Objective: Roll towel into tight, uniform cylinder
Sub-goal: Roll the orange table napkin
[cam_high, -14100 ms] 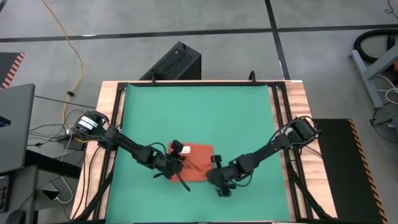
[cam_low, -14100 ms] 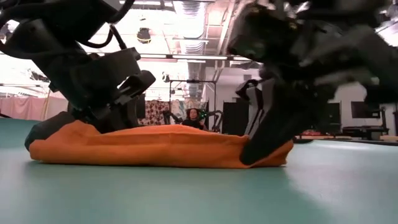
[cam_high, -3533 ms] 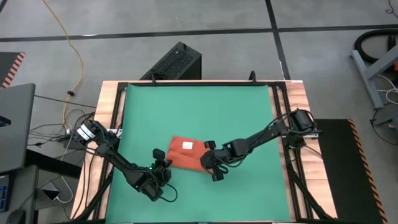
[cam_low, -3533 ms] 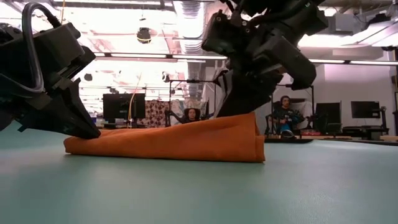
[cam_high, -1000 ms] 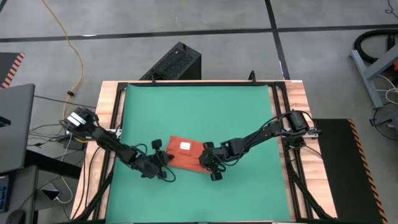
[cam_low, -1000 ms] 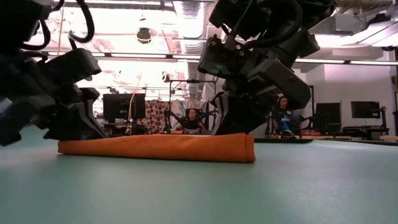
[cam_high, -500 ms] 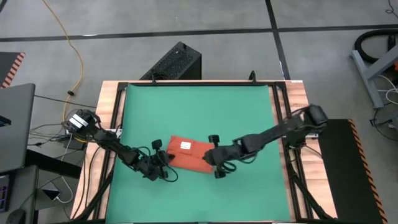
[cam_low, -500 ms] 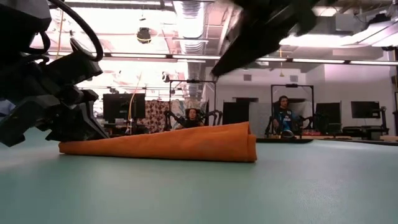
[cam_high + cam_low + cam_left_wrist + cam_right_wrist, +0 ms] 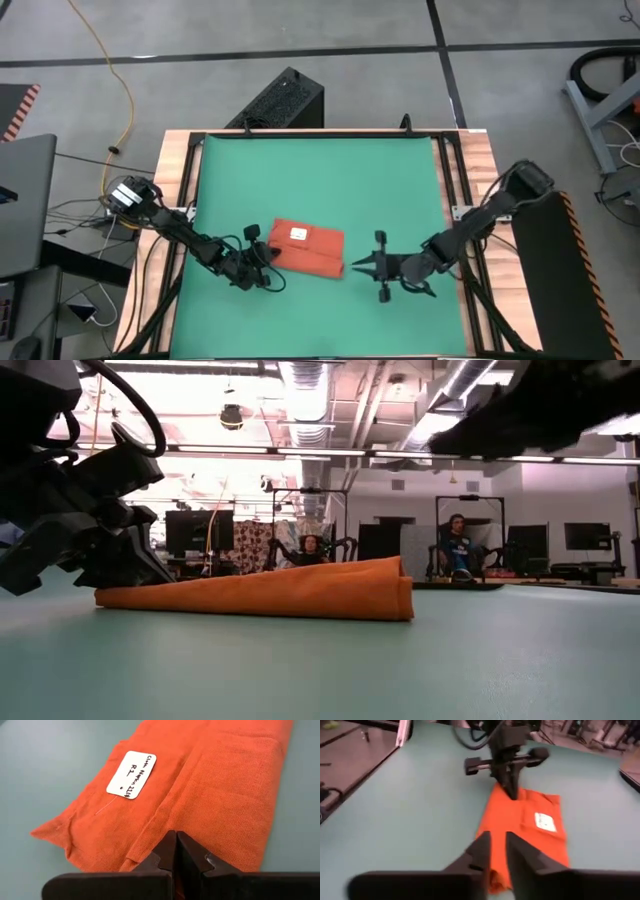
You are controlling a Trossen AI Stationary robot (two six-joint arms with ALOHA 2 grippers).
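Near the surface's middle, your towel (image 9: 308, 247) lies folded flat, thin and limp; take it along one long edge. Left gripper (image 9: 258, 262) fingers closed at its end, gripping nothing visible; right gripper (image 9: 362, 266) fingers slightly parted, empty.

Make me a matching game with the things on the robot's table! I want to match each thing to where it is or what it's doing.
Things:
1. towel
2. white tag
3. left end effector
4. right end effector

Places or states:
A. off the cloth, over bare green mat, fingers slightly apart
B. folded flat, near the mat's middle
C. shut, its tips at the cloth's left edge
D. lying on top of the orange cloth

Pairs: 1-B, 2-D, 3-C, 4-A
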